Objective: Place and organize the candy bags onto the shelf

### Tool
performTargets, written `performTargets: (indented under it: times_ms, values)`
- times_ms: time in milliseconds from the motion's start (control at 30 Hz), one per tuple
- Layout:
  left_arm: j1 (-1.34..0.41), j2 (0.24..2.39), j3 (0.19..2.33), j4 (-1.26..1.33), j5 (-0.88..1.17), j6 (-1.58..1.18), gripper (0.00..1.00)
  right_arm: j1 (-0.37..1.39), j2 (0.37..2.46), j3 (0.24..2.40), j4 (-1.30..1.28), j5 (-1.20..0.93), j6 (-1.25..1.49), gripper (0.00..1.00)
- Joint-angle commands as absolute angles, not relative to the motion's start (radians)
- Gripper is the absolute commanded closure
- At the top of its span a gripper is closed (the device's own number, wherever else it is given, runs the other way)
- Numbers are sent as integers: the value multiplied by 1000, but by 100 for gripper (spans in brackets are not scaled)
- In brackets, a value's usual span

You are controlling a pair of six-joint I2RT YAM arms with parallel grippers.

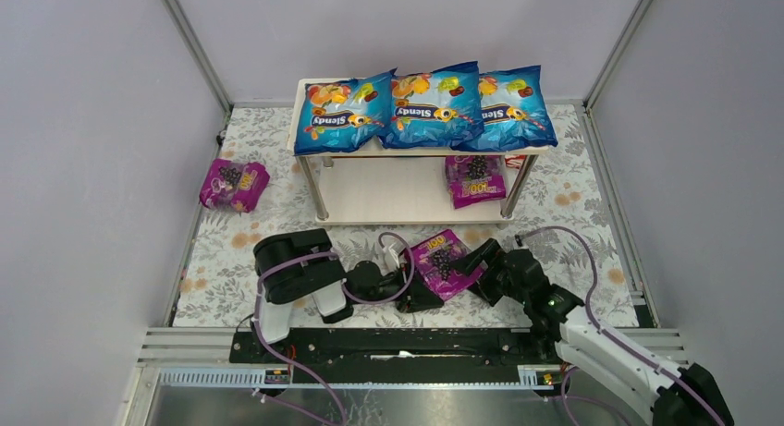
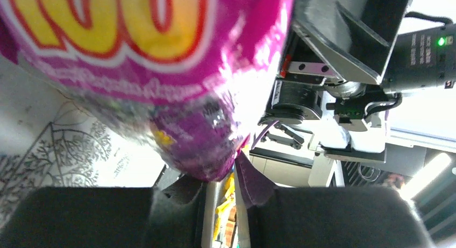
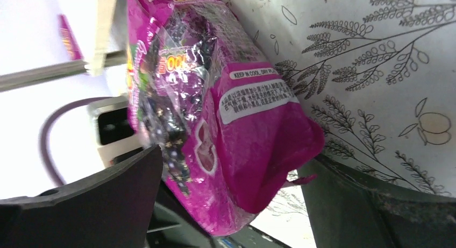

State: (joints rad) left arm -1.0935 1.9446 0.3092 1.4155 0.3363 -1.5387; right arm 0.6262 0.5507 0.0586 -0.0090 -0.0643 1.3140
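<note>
Three blue Slendy bags (image 1: 342, 116) (image 1: 434, 107) (image 1: 513, 107) lie side by side on the top board of the shelf (image 1: 407, 193). One magenta bag (image 1: 474, 179) lies at the right of the lower board. Another magenta bag (image 1: 233, 185) lies on the mat at the left. A third magenta bag (image 1: 444, 262) is held up between both arms near the front. My left gripper (image 1: 416, 292) (image 2: 226, 205) is shut on this bag's (image 2: 161, 97) end seam. My right gripper (image 1: 481, 273) (image 3: 231, 199) is open, its fingers (image 3: 97, 199) straddling the bag's (image 3: 242, 135) other end.
A floral mat (image 1: 573, 213) covers the table. Grey walls and metal frame posts (image 1: 194, 47) enclose the area. The shelf's silver posts (image 1: 314, 190) stand at its corners. A black rail (image 1: 398, 345) runs along the near edge by the arm bases.
</note>
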Motion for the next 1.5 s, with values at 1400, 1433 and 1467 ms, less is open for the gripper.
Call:
performTargets:
  times_ms: [1400,1433,1467]
  values:
    - [-1033,943,421,314,11,-886,77,624,626,395,-14,-314,828,95]
    - [-1031,895,446,242,-38,-836,76,625,641,404,43,-349,834,95]
    - [-1031,848,479,165,-84,-788,75,624,657,410,93,-378,846,96]
